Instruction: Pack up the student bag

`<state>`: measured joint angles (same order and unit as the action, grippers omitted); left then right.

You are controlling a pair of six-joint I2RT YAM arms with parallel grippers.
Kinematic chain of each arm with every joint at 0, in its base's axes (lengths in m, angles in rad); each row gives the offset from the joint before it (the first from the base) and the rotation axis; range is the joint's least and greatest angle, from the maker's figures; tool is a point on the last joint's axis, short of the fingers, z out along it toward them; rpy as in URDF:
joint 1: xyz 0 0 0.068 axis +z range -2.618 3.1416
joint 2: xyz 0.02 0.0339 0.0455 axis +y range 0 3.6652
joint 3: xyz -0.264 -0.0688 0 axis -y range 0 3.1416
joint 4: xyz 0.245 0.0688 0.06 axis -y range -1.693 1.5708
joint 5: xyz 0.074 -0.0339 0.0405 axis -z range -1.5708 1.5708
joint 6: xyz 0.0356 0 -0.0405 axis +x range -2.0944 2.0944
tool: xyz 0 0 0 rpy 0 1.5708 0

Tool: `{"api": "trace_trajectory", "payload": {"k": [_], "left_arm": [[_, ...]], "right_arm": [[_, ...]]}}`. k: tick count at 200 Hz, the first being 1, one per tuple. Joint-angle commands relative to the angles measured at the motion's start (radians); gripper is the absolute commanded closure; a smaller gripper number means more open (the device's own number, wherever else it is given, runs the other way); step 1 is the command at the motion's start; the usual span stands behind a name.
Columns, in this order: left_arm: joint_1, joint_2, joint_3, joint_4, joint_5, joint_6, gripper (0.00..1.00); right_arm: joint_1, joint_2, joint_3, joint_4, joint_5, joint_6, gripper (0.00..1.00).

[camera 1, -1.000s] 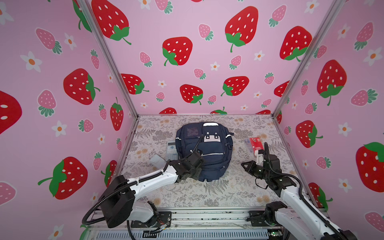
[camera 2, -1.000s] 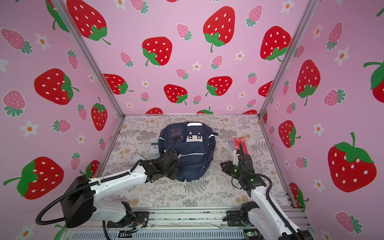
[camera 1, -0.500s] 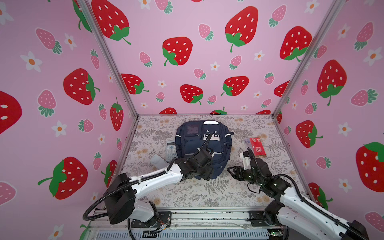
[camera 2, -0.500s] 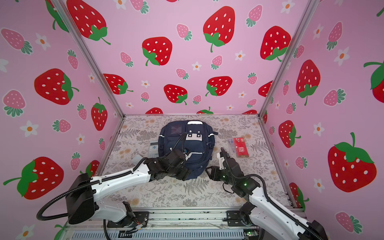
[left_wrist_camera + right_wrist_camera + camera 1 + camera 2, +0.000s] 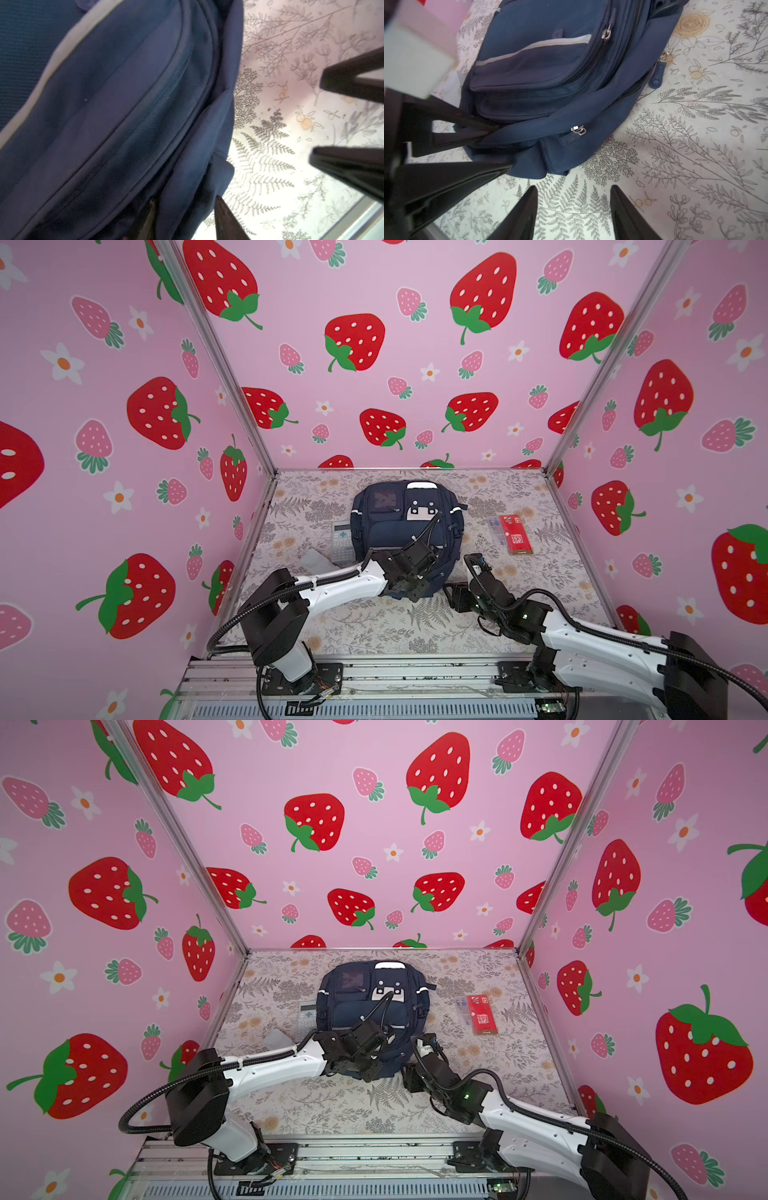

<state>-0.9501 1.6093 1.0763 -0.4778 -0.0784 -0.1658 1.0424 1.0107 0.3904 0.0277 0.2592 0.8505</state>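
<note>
The table (image 5: 374, 626) carries the bag (image 5: 399, 526) at its middle, long axis running away from the robot. The left pincer (image 5: 504, 146) is closing on the bag's near hem. The right pincer (image 5: 573, 187), apart and empty, faces the zip pull (image 5: 579, 131) just ahead and is the nearer one.

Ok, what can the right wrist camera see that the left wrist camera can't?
Only the right wrist view shows zips: a silver zip slider on the bag's edge and a blue pull tab lying on the flowery table cover, plus a bit of pink wall. Only the left wrist view clearly shows the metal strip at the cover's edge. Both show the navy student bag, its pale stripe, the left gripper closing on the bag's fabric, and the right gripper open above the cover.
</note>
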Motion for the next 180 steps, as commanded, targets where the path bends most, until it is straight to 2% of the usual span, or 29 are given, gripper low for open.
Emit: {"api": "trace_trajectory", "payload": {"k": [1,20,50,77,103,136,149,162,180], "left_arm": [[0.001,-0.024,0.057,-0.007,0.035,0.021,0.8],[0.001,-0.068,0.056,0.016,0.084,0.012,1.0],[0.0,-0.122,0.052,0.016,0.132,0.011,1.0],[0.001,-0.151,0.033,0.022,0.129,0.018,1.0],[0.007,-0.159,0.023,0.018,0.12,0.019,1.0],[0.011,-0.16,0.024,0.022,0.124,0.018,1.0],[0.011,-0.161,0.031,0.022,0.129,0.017,1.0],[0.013,-0.166,0.037,0.021,0.136,0.016,1.0],[0.015,-0.177,0.041,0.016,0.139,0.018,1.0]], "right_arm": [[0.005,0.059,0.013,0.111,0.048,-0.008,0.42],[0.004,0.1,0.03,0.172,0.05,-0.021,0.39],[-0.032,0.181,0.091,0.142,0.111,0.004,0.36],[-0.104,0.257,0.149,-0.013,0.146,0.065,0.39],[-0.134,0.182,0.12,-0.085,0.133,0.06,0.44],[-0.159,-0.009,0.06,-0.071,-0.012,-0.092,0.45],[-0.19,-0.055,0.035,-0.024,-0.154,-0.183,0.42],[-0.241,-0.063,0.015,0.018,-0.332,-0.258,0.42],[-0.281,-0.054,0.002,0.049,-0.459,-0.33,0.43]]}}
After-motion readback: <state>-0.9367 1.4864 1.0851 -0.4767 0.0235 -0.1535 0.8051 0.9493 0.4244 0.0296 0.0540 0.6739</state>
